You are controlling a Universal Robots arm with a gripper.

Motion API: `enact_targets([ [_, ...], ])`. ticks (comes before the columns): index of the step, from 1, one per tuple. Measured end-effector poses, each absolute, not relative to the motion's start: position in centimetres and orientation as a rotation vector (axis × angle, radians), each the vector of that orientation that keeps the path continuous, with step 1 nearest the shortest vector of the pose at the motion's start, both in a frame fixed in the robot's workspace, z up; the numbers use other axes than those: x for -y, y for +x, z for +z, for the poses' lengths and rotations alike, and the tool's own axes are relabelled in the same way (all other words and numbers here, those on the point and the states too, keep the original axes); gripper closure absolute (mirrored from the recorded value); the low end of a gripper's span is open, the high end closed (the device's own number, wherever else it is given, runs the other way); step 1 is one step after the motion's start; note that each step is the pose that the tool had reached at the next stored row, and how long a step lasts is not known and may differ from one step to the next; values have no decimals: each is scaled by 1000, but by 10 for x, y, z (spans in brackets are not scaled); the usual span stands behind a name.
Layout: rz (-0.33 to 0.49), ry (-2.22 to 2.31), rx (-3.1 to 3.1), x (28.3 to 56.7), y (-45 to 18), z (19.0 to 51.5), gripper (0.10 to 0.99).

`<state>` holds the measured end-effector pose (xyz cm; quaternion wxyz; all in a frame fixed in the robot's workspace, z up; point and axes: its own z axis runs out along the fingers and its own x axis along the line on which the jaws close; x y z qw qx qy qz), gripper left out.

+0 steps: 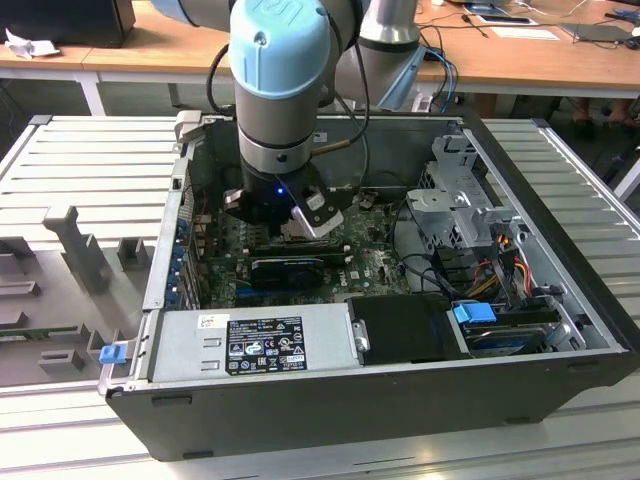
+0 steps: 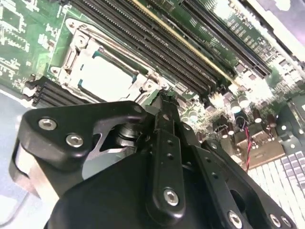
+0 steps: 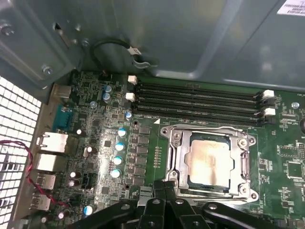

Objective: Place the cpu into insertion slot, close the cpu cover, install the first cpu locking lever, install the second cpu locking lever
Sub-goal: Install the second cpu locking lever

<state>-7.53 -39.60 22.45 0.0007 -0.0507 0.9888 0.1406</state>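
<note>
The cpu (image 3: 209, 160) shows its pale silver face, lying flat in the insertion slot, whose dark frame (image 3: 206, 187) peeks out as a thin edge around the chip. The cpu cover (image 3: 178, 157), a metal frame with a window, lies down around the chip. In the second wrist view the cpu (image 2: 102, 78) and cover (image 2: 76, 52) sit just beyond my fingertips. My gripper (image 3: 162, 186) is shut with nothing in it, its tips at the socket's near edge; the same closed tips (image 2: 164, 100) appear there too. Seen from outside, the gripper (image 1: 300, 215) hangs low inside the computer case.
Long black memory slots (image 3: 200, 98) run beside the socket. Blue-topped capacitors (image 3: 119, 152), rear ports (image 3: 50, 143) and a red-black wire (image 3: 24, 162) lie to the other side. The exterior view shows a power supply (image 1: 260, 345), a black card (image 1: 285, 268) and a drive cage (image 1: 460, 195).
</note>
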Motion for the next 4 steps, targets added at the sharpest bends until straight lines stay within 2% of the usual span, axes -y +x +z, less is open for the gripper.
enact_targets([
  [4,442,-159,-3105,396,-75,227,980],
])
